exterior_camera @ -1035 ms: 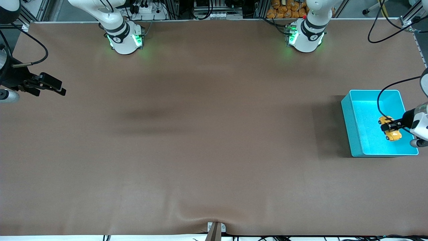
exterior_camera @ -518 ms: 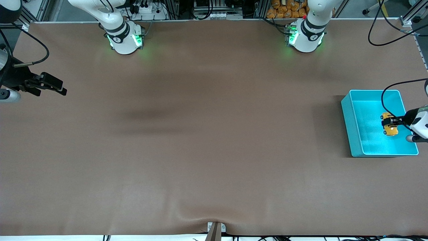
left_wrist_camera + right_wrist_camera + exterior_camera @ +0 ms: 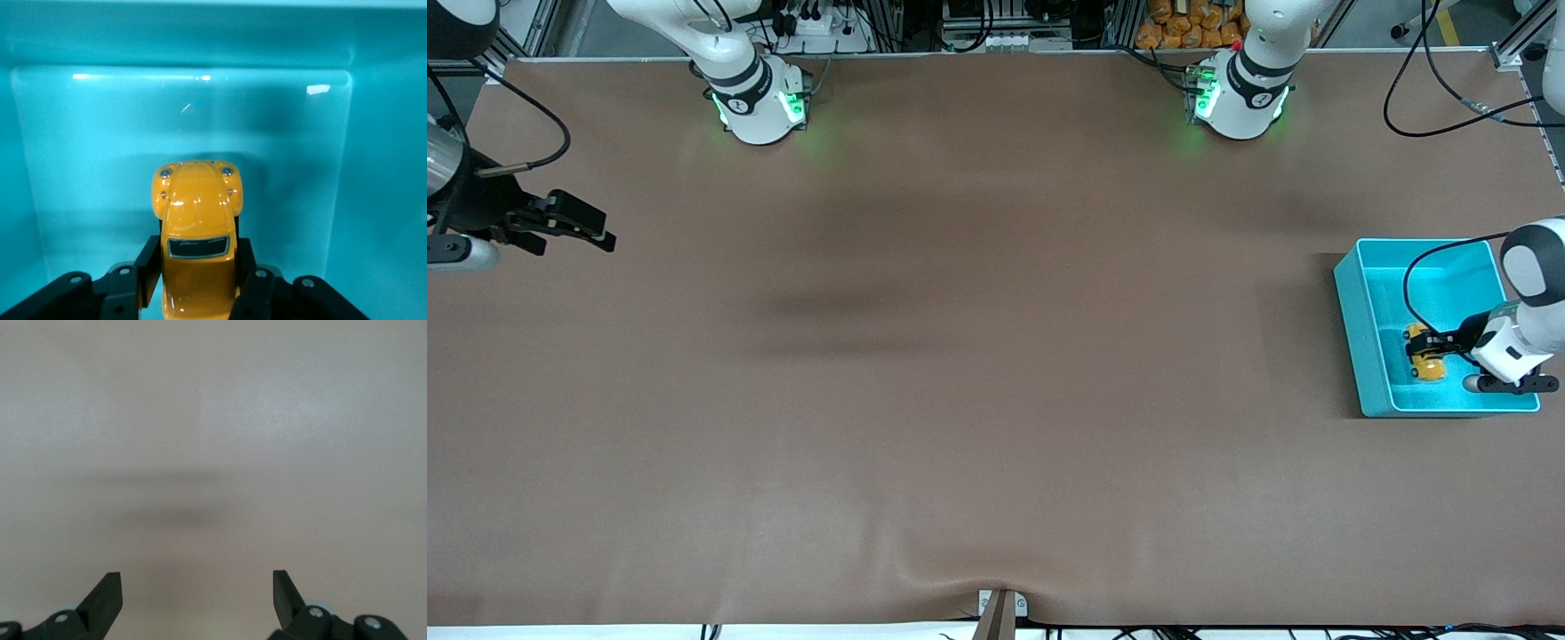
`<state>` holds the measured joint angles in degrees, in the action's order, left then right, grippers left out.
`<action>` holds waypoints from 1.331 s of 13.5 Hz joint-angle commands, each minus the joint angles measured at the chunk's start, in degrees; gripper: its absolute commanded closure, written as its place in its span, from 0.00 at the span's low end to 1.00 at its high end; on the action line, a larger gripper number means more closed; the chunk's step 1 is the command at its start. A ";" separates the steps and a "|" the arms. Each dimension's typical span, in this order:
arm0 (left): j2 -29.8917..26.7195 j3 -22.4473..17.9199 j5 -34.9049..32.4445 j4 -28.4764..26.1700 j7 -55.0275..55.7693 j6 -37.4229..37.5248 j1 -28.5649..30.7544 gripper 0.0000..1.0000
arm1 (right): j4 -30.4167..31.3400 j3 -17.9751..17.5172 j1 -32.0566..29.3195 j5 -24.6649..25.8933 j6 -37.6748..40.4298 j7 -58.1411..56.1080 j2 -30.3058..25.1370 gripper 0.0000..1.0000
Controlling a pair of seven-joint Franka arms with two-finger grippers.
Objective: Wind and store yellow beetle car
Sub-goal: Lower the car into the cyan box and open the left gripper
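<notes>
The yellow beetle car is a tiny orange-yellow toy with dark windows. My left gripper is shut on its sides, low inside the turquoise bin at the left arm's end of the table. In the left wrist view the car's nose points at one bin wall, its rear hidden between the fingers. My right gripper waits open over the right arm's end of the table, nothing between its fingers.
The brown table stretches wide between the two grippers. The two arm bases stand along its edge farthest from the front camera. A small metal bracket sits at the nearest edge.
My left gripper has come down into the bin with the car, shifting toward the bin's wall on the right arm's side. The right gripper has drifted slightly.
</notes>
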<state>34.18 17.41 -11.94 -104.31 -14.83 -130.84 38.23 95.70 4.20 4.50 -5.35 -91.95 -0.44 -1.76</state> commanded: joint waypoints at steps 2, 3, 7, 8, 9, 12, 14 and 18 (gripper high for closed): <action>1.15 0.17 -0.28 -0.72 -1.26 -3.28 0.54 1.00 | -0.69 0.10 0.51 -0.10 0.63 0.00 1.23 0.00; 1.15 0.17 -0.28 -0.72 -1.26 -3.28 0.53 1.00 | -0.69 0.10 0.43 -0.10 0.63 -0.26 1.23 0.00; 1.77 0.26 -0.19 -0.72 -1.00 -3.28 0.53 0.50 | -0.78 0.10 0.42 -0.10 0.98 -0.09 1.32 0.00; 1.50 0.26 -0.19 -0.64 -0.82 -3.28 0.53 0.00 | -0.86 0.10 0.69 -0.19 0.89 0.09 1.32 0.00; 1.15 0.26 -0.19 -0.63 -0.38 -3.20 0.53 0.00 | -0.86 0.10 0.77 -0.19 0.81 0.09 1.32 0.00; -1.21 0.52 -0.19 -0.55 -0.38 -2.58 0.27 0.00 | -0.95 0.10 0.69 -0.19 0.54 -0.09 1.32 0.00; -3.76 0.96 -0.19 -0.37 -0.38 -0.75 0.27 0.00 | -1.04 0.10 0.69 -0.10 0.28 -0.09 1.32 0.00; -10.35 3.59 -0.10 0.07 1.11 3.83 0.01 0.00 | -2.79 0.10 0.42 -0.10 -0.43 -0.26 1.41 0.00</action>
<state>28.14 19.54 -11.96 -103.32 -14.79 -129.79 38.23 94.90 4.23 4.93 -5.35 -92.70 -0.45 -0.68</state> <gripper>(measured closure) 0.000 0.000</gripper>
